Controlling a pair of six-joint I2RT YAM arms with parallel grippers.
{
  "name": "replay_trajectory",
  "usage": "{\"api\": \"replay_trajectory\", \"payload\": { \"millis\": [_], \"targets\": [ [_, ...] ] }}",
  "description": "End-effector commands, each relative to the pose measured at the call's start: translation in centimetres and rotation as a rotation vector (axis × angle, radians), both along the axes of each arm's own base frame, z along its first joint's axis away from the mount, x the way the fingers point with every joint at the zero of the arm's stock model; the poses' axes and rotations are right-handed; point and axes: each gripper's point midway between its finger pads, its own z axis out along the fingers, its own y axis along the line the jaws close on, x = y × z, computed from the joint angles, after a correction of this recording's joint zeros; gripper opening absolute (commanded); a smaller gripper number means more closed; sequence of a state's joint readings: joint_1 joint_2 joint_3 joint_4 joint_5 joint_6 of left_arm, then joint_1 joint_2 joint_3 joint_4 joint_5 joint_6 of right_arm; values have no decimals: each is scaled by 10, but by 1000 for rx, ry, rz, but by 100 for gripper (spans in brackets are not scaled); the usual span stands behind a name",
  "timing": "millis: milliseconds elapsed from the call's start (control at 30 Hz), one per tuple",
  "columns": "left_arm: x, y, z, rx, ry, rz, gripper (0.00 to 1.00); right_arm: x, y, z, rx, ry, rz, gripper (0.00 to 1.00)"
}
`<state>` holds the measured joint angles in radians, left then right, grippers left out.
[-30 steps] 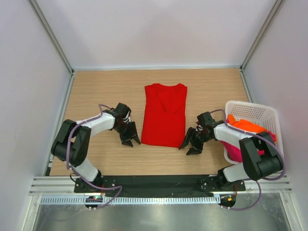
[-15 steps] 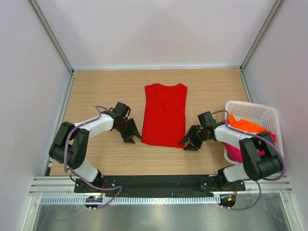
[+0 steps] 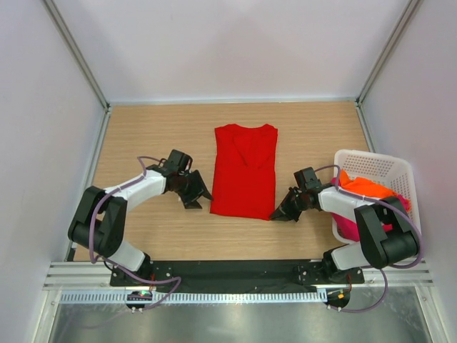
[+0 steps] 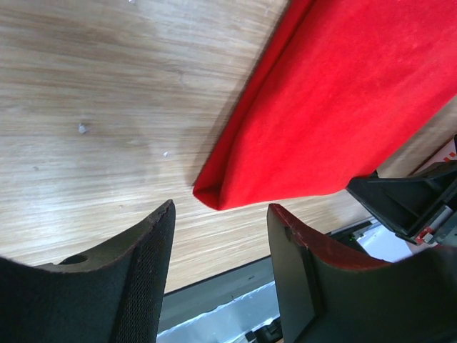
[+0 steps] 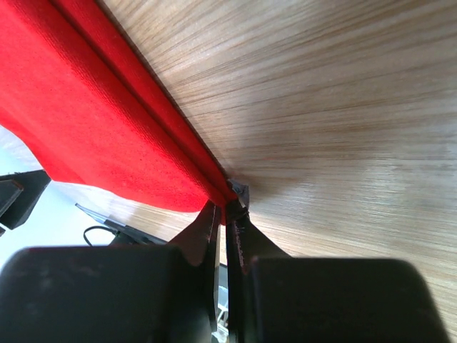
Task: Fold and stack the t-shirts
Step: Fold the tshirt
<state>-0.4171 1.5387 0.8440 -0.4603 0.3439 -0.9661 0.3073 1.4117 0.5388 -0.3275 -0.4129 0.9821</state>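
A bright red t-shirt (image 3: 244, 171) lies folded into a long strip in the middle of the wooden table, collar at the far end. My right gripper (image 3: 277, 214) is at its near right corner. In the right wrist view that gripper (image 5: 228, 199) is shut on the red cloth's edge (image 5: 93, 107). My left gripper (image 3: 201, 197) is open at the near left corner. In the left wrist view the red t-shirt corner (image 4: 208, 194) lies just beyond the gripper (image 4: 221, 207), untouched. An orange t-shirt (image 3: 365, 187) and a magenta-pink one (image 3: 348, 227) sit in the basket.
A white lattice basket (image 3: 382, 163) stands at the table's right edge, close to my right arm. Metal frame posts and white walls enclose the table on three sides. Bare wood lies to the left of and beyond the red shirt.
My right gripper moved up to the shirt's near right corner and closed on it. My left gripper moved up and a little away from the near left corner and opened a little wider.
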Motion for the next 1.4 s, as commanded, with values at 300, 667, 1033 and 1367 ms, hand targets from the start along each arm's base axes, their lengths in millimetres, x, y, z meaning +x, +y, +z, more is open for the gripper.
{"api": "replay_trajectory", "payload": {
  "millis": [300, 667, 1033, 1367],
  "targets": [
    [-11, -11, -12, -27, 40, -1, 55, 1, -21, -19, -127, -12, -28, 1],
    [-11, -11, -36, 30, 107, 20, 50, 4, -21, -16, -135, -14, -21, 1],
    [-12, -15, -51, 13, 126, 9, 19, 4, -25, -17, -164, -19, 8, 1],
    [-40, 0, -48, 54, 106, -18, 0, -16, -19, -8, -187, -69, 146, 1]
  ]
}}
